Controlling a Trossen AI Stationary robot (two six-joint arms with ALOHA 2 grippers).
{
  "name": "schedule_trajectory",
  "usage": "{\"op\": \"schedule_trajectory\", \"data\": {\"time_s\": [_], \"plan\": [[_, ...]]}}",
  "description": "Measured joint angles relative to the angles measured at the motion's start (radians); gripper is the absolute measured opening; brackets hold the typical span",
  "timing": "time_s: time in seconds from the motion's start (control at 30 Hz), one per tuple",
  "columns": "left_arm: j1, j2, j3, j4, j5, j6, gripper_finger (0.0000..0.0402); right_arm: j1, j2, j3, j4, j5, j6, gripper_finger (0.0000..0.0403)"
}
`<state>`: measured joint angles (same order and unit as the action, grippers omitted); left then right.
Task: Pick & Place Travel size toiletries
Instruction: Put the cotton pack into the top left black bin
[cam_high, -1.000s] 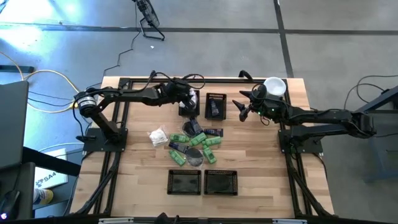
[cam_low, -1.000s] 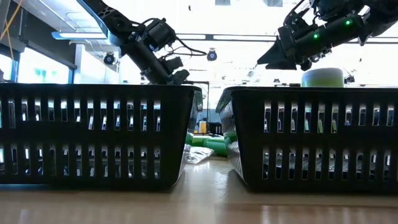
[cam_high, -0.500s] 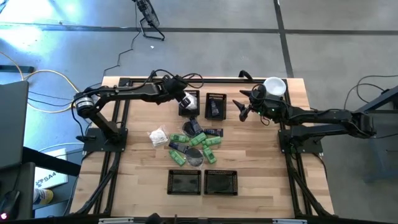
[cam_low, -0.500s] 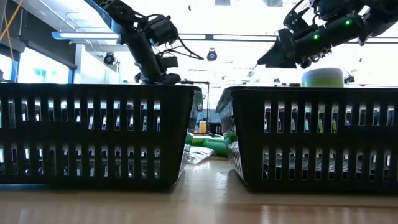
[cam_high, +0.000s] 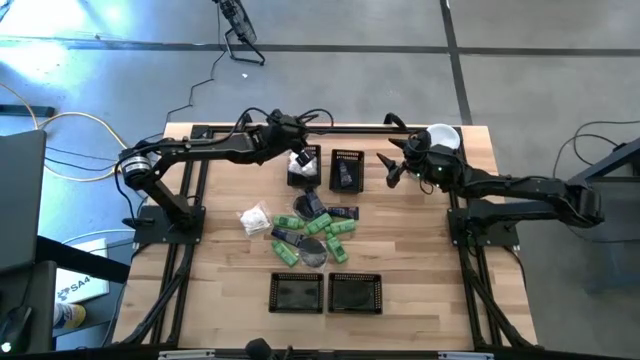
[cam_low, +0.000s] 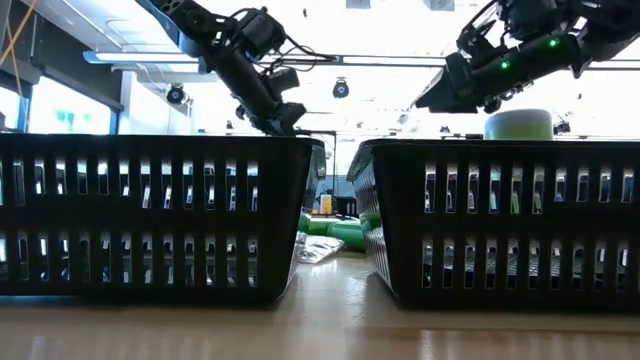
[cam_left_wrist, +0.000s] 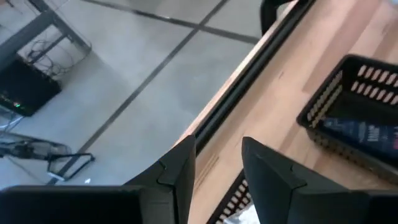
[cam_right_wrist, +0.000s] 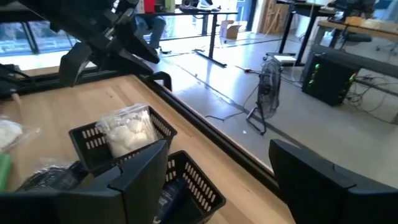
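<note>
The toiletries lie in a heap (cam_high: 312, 228) at mid-table: green bottles (cam_low: 335, 232), dark pieces, a grey disc (cam_high: 314, 252) and a white crinkly packet (cam_high: 255, 220) to its left. A clear-wrapped white bundle (cam_right_wrist: 127, 130) sits in the far-left basket (cam_high: 303, 180). A dark blue piece (cam_left_wrist: 364, 132) lies in the far-right basket (cam_high: 347, 170). My left gripper (cam_high: 298, 157) (cam_left_wrist: 217, 165) hangs open over the far-left basket's far end. My right gripper (cam_high: 388, 170) (cam_right_wrist: 230, 180) hovers open just right of the far-right basket.
Two black mesh baskets (cam_high: 297, 292) (cam_high: 356, 292) stand at the near edge and fill the low view's foreground (cam_low: 150, 215). A round white container (cam_high: 441, 138) stands at the far right corner, behind my right arm. Bare wood lies left and right of the heap.
My left gripper has risen out of the far-left basket, tipped back and drawn a little toward the far edge; the white bundle stays in the basket. My right gripper has shifted slightly toward the table's far edge.
</note>
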<state>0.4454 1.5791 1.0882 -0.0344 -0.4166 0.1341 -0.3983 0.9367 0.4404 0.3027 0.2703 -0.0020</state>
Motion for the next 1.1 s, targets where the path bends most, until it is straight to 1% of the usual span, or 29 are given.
{"op": "schedule_trajectory", "data": {"time_s": [0.1,0.17,0.23,0.4,0.63,0.73,0.93,1.1], "plan": [[0.000,0.000,0.000,0.022,0.077,-0.011,0.0127,-0.016,0.000,0.000,-0.003,-0.051,0.008,0.0261],[0.000,0.000,-0.001,0.040,0.146,-0.033,0.0127,-0.023,0.000,0.000,-0.005,-0.074,0.008,0.0248],[0.000,0.000,-0.002,0.042,0.216,-0.055,0.0127,-0.024,0.000,0.000,-0.011,-0.089,0.007,0.0233],[-0.001,0.000,-0.002,0.040,0.339,-0.086,0.0127,-0.023,0.001,0.000,-0.015,-0.110,0.006,0.0186],[-0.001,0.000,-0.002,0.040,0.505,-0.061,0.0127,-0.022,0.001,0.000,-0.024,-0.296,0.008,0.0122],[-0.001,0.000,-0.002,0.040,0.541,-0.062,0.0127,-0.022,0.001,0.000,-0.043,-0.338,0.009,0.0096],[-0.001,0.000,-0.003,0.034,0.541,-0.087,0.0127,-0.023,0.002,0.000,-0.071,-0.349,-0.007,0.0047],[-0.001,0.000,-0.003,0.032,0.539,-0.082,0.0127,-0.023,0.002,0.000,-0.067,-0.348,-0.030,0.0014]]}}
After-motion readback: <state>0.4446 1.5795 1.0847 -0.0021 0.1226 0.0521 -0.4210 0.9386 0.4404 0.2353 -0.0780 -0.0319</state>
